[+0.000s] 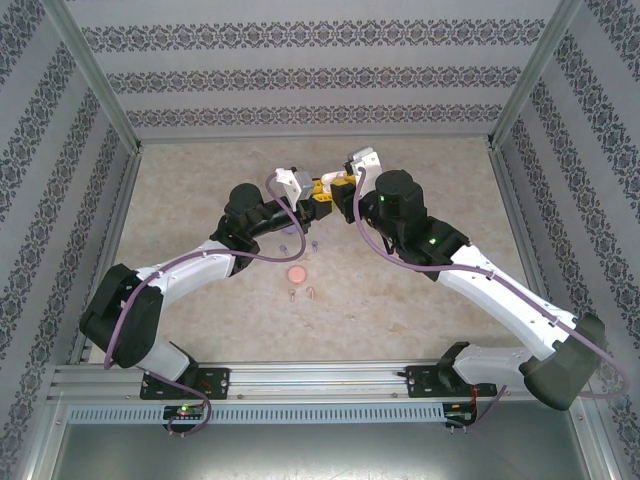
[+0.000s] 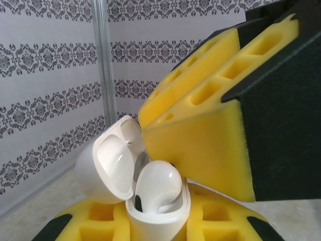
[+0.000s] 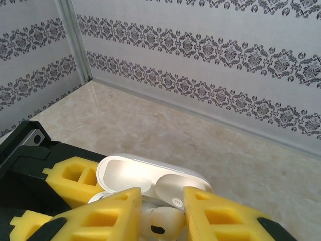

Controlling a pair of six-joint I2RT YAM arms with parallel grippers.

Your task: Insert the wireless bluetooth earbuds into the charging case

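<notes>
A white charging case (image 2: 156, 225) stands upright with its lid (image 2: 108, 161) swung open, and my left gripper (image 1: 316, 193) is shut on its lower body between yellow foam fingers (image 2: 88, 226). A white earbud (image 2: 158, 185) sits head-up in the case's opening. My right gripper (image 3: 163, 217) comes down from above with that earbud (image 3: 165, 222) between its yellow fingers (image 3: 220, 221), close against it. One right finger (image 2: 200, 145) rests against the earbud's top. Both grippers meet above the middle of the table's far half, the right gripper (image 1: 337, 183) just right of the left.
On the table nearer the arms lies a round pink case (image 1: 297, 272). Tiny earbuds lie around it: two behind (image 1: 283, 247) (image 1: 314, 243) and two in front (image 1: 292, 293) (image 1: 310, 292). Patterned walls and metal frame posts (image 2: 103, 60) enclose the table.
</notes>
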